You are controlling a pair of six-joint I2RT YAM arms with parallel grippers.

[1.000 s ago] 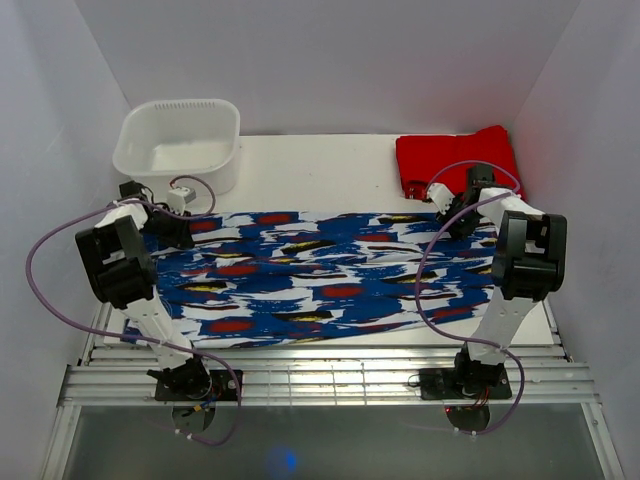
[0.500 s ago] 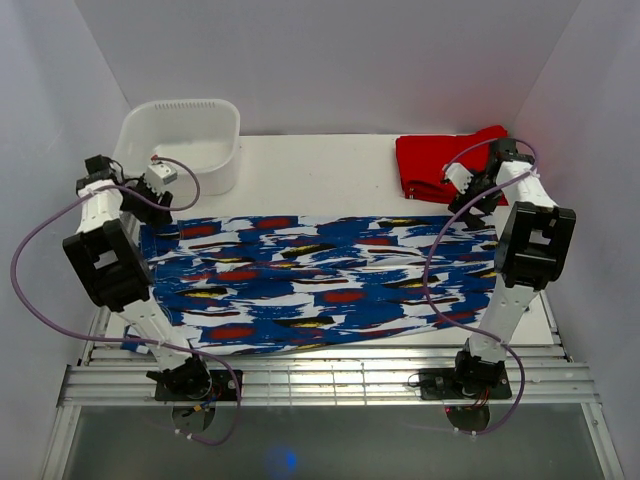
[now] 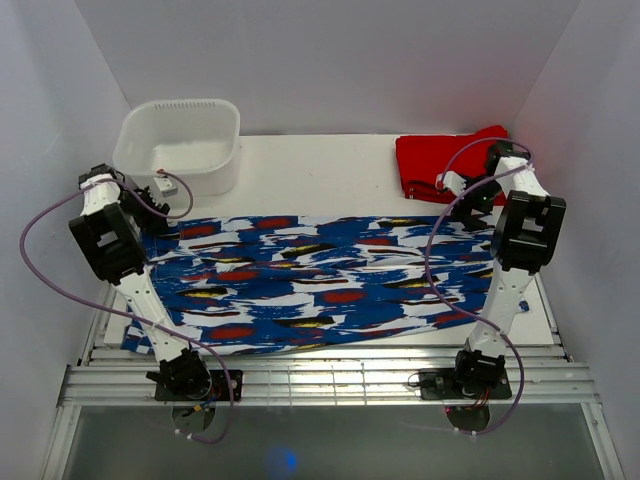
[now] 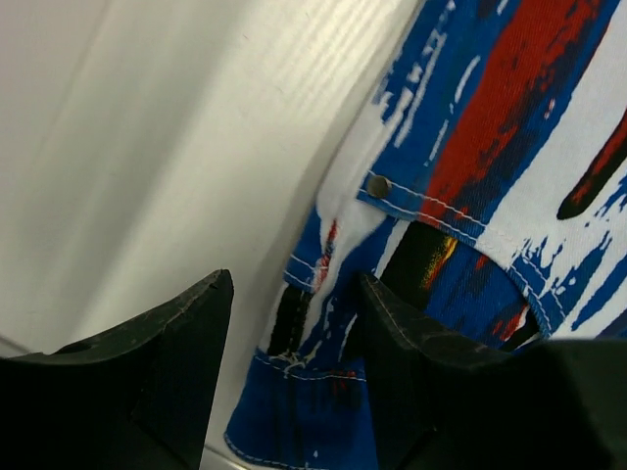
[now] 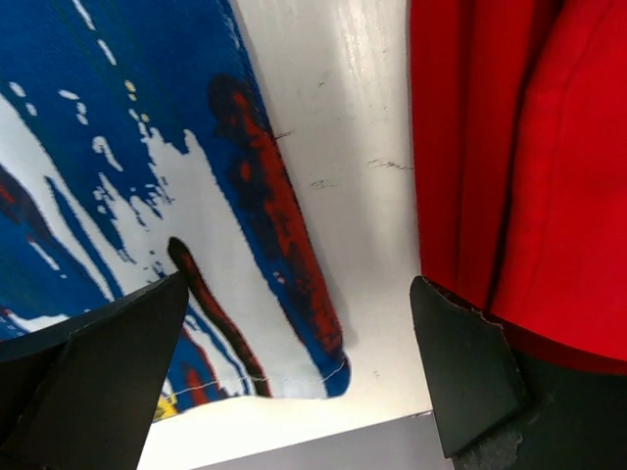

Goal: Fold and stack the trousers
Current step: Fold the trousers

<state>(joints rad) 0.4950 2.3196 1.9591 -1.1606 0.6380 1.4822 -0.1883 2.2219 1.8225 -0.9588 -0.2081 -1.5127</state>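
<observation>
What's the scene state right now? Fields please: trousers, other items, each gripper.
trousers: laid flat lengthwise across the table, not stacked
red garment: folded, far right, apart from trousers
bin: white, far left
left gripper: open, holding nothing, over the trousers' far-left corner
right gripper: open, holding nothing, over the gap between trousers and red garment
</observation>
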